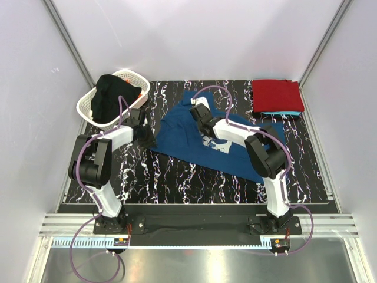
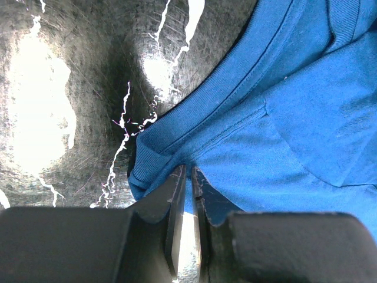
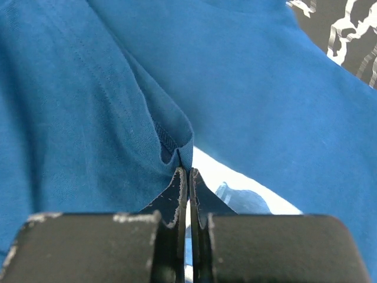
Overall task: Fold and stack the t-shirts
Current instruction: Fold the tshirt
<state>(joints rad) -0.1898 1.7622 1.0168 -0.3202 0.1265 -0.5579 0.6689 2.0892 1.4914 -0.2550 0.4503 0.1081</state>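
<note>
Across the middle of the marbled counter [image 1: 177, 177] lies the blue t-shirt [image 1: 177, 135]. The left end effector [image 2: 188, 172] is almost closed, apparently nipping the hem [image 2: 194, 112] at the shirt's left edge. The right end effector [image 3: 188, 171] is clamped tight on a fold, its arm [image 1: 235, 131] covering part of the white print [image 1: 215, 144]. Far right, the red t-shirt [image 1: 277, 94] hides most of the turquoise one [image 1: 288, 112].

Black white-veined table [image 1: 194, 183], blue t-shirt [image 1: 188, 138] spread mid-table, white basket [image 1: 87, 109] far left, turquoise t-shirt [image 1: 284, 112] under red t-shirt [image 1: 277, 94] far right
</note>
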